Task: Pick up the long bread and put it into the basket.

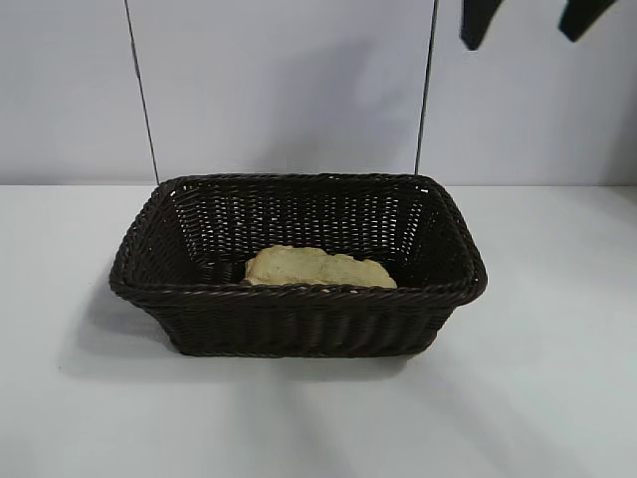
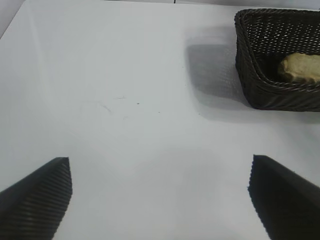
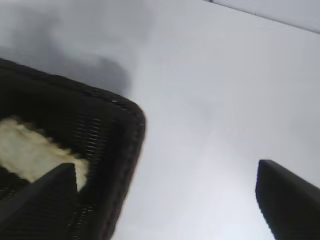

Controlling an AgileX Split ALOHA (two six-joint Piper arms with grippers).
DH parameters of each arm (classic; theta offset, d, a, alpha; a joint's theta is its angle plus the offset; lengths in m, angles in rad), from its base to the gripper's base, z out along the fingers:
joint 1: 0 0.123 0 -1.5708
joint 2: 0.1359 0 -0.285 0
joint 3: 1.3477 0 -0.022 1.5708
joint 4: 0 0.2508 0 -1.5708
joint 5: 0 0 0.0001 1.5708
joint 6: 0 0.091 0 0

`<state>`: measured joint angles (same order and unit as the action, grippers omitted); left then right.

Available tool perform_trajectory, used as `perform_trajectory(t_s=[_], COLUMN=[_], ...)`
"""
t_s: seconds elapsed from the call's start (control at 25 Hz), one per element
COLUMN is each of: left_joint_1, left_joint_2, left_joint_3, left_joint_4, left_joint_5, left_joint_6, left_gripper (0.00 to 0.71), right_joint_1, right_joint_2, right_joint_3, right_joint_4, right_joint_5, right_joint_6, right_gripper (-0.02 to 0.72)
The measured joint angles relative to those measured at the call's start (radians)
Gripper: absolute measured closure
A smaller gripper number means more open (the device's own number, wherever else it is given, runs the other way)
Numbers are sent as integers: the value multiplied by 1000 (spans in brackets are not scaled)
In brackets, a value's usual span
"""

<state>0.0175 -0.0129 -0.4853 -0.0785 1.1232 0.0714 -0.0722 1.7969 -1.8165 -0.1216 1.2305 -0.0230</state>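
The long bread (image 1: pixel 318 267) lies on the floor of the dark brown wicker basket (image 1: pixel 299 295), pale side showing, close to the near wall. High above the basket's right end hangs my right gripper (image 1: pixel 523 38), open and holding nothing. In the right wrist view that gripper (image 3: pixel 165 200) spreads over a basket corner (image 3: pixel 125 135), with the bread (image 3: pixel 30 150) below one finger. My left gripper (image 2: pixel 160 200) is open over bare table, well away from the basket (image 2: pixel 250 75) and the bread (image 2: pixel 300 67). The exterior view does not show the left gripper.
The white table (image 1: pixel 80 398) stretches on all sides of the basket. A pale wall with two thin vertical cables (image 1: pixel 142 100) rises behind it.
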Motion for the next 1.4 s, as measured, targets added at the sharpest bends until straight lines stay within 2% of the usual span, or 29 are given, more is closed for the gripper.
perform_trajectory(t_s=[0.16,0.4,0.64,0.88,1.0,1.08,1.16,1.24,1.4], left_joint_1=[0,0,0,0,0,0,0,0,0], left_joint_2=[0,0,0,0,0,0,0,0,0], left_joint_3=[0,0,0,0,0,0,0,0,0], left_joint_4=[0,0,0,0,0,0,0,0,0], left_joint_5=[0,0,0,0,0,0,0,0,0], left_joint_6=[0,0,0,0,0,0,0,0,0], left_gripper=[16,16,16,16,16,16,16,16,16], right_joint_1=[-81,-91,-91,-91,-91,-90,-90,-79,-23], right_joint_2=[-23,-162,-420,-758,-933,-1048,-1162,-1249,-1390], right_joint_3=[0,0,3,102,187,255,322,393,498], right_joint_4=[-3,5,7,4,-21,-54,-84,-100,-99], right_joint_5=[8,12,28,36,38,38,21,-28,-107], right_joint_6=[0,-4,-4,4,11,43,64,71,74], right_gripper=[9,9,9,9,9,9,9,8,8])
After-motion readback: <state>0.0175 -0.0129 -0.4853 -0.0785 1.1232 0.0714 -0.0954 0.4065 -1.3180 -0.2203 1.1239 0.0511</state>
